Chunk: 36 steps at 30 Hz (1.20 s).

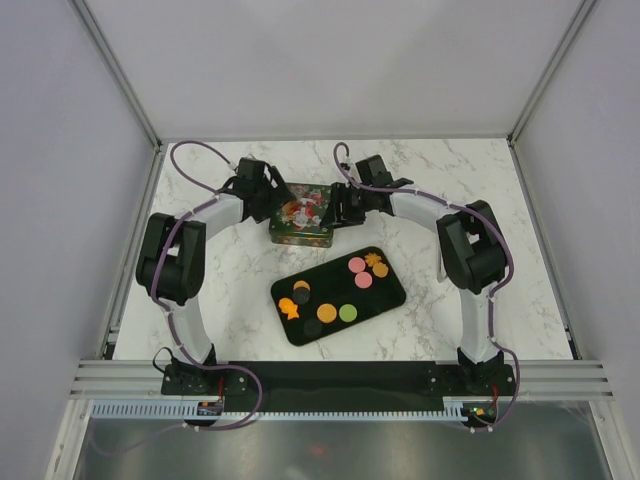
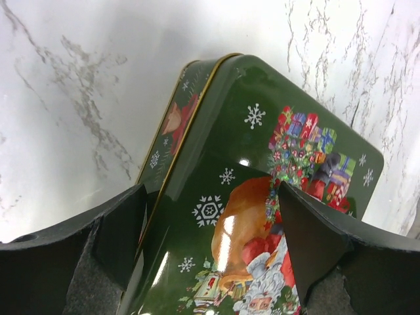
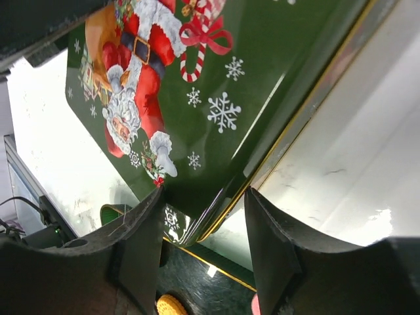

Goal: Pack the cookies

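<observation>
The cookies lie on a black oblong tray: round pink, orange, green and dark pieces and two orange star shapes. Behind it stands a green Christmas tin with a Santa lid. My left gripper is at its left end, open, one finger outside the wall and one over the lid; its jaws straddle that edge. My right gripper is at the right end, half open, straddling the lid's edge, its jaws apart. An orange cookie shows below.
The marble table is walled by grey panels on three sides. A metal rail with both arm bases runs along the near edge. The tray lies at a slant between the tin and the rail.
</observation>
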Motion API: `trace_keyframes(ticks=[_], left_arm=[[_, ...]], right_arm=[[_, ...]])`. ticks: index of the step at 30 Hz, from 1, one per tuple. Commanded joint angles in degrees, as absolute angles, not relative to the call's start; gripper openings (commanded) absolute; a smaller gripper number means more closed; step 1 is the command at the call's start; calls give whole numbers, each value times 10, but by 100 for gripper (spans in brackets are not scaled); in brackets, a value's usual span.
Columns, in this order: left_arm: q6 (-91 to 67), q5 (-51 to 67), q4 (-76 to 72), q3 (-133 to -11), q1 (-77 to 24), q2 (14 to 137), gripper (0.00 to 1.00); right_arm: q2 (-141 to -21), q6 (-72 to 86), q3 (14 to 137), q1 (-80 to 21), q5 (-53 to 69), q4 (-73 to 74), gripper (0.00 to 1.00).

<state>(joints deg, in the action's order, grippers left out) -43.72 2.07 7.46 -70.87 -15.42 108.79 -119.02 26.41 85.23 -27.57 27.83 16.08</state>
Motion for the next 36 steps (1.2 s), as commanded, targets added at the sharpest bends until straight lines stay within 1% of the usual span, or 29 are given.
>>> trace_keyframes(ticks=[1, 4, 8, 13, 16, 17, 19, 22, 26, 28, 30, 31, 33, 34, 35, 36], left_arm=[[-460, 76, 146, -714, -178, 1110, 88], [-454, 76, 147, -717, -178, 1117, 87], [-443, 67, 150, -716, -178, 1114, 88], [-419, 65, 163, -734, -178, 1110, 89], [-410, 62, 170, -745, -178, 1108, 89], [-408, 61, 170, -747, -178, 1107, 89], [-403, 62, 174, -751, -178, 1109, 89], [-399, 64, 177, -753, -178, 1112, 89], [-392, 66, 177, -753, -178, 1112, 89], [-389, 68, 178, -758, -178, 1112, 89], [-387, 69, 178, -760, -178, 1112, 89], [-385, 70, 180, -765, -178, 1112, 89], [-380, 70, 184, -769, -178, 1111, 89], [-379, 71, 185, -774, -178, 1111, 89], [-377, 71, 187, -776, -178, 1110, 89], [-374, 72, 191, -778, -178, 1109, 89]], right_arm=[[-1209, 221, 847, -258, 229, 152, 46], [-1194, 230, 826, -258, 232, 151, 55], [-1161, 245, 780, -247, 233, 128, 62], [-1118, 269, 730, -222, 250, 101, 63], [-1092, 279, 724, -214, 272, 91, 59], [-1079, 286, 724, -214, 283, 89, 55], [-1071, 293, 729, -212, 288, 88, 51], [-1061, 297, 732, -208, 289, 91, 50], [-1059, 300, 729, -206, 299, 88, 53], [-1052, 315, 717, -206, 330, 52, 54], [-1049, 338, 711, -207, 359, 23, 52], [-1049, 358, 712, -208, 384, 11, 50], [-1055, 374, 724, -219, 402, -20, 42], [-1059, 381, 731, -224, 409, -22, 38], [-1061, 386, 737, -228, 412, -24, 31], [-1061, 392, 738, -235, 417, -32, 28]])
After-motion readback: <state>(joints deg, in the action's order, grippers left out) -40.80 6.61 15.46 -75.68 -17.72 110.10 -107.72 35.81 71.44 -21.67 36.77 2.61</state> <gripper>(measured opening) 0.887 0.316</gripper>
